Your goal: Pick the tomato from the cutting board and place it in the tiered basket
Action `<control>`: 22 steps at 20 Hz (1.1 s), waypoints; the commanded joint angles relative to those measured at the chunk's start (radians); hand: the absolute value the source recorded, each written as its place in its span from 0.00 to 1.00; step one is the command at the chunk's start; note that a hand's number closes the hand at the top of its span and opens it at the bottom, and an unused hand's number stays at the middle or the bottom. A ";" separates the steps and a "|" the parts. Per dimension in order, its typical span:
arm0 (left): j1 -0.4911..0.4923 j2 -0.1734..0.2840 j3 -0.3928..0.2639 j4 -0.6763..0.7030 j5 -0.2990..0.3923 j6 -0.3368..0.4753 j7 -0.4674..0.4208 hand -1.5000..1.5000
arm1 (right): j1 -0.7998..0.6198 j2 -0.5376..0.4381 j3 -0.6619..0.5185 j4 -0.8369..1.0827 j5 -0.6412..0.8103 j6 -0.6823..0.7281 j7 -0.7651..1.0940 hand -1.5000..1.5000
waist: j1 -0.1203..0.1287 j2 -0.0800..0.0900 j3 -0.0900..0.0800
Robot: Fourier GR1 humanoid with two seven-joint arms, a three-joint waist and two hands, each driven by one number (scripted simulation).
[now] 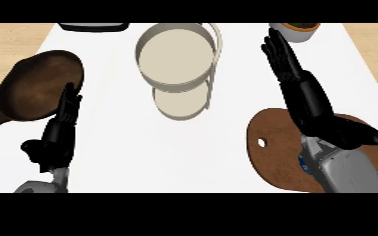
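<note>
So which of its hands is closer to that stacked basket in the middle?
Right, narrowly. The right hand stretches up just right of the tiered basket, fingers straight. The left hand sits lower and farther off at the left, beside a dark wooden board.

A white counter point(148, 145) is spreading across the middle of the view, and everything else is sitting around it. At its far edge, toward the left, a dark flat object point(92, 27) is showing only in part. A white cup with a brown inside point(297, 30) is standing at the counter's far right corner. A dark brown oval object point(38, 85) is lying over the counter's left edge. Light wooden flooring point(22, 37) is showing beyond the counter on both sides.
</note>
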 commanded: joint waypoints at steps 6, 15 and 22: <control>-0.052 0.008 -0.107 0.004 0.002 -0.160 0.019 0.50 | 0.032 0.015 -0.307 0.308 0.007 -0.338 0.150 0.00 | -0.051 0.049 0.008; -0.115 -0.065 -0.139 0.115 0.051 -0.285 0.047 0.50 | -0.102 -0.001 -0.353 0.594 0.172 -0.504 0.000 0.00 | -0.016 0.027 0.007; -0.108 -0.042 -0.121 0.099 0.044 -0.276 0.051 0.50 | -0.062 -0.254 -0.097 0.575 0.438 -0.386 0.494 0.00 | -0.039 0.012 -0.005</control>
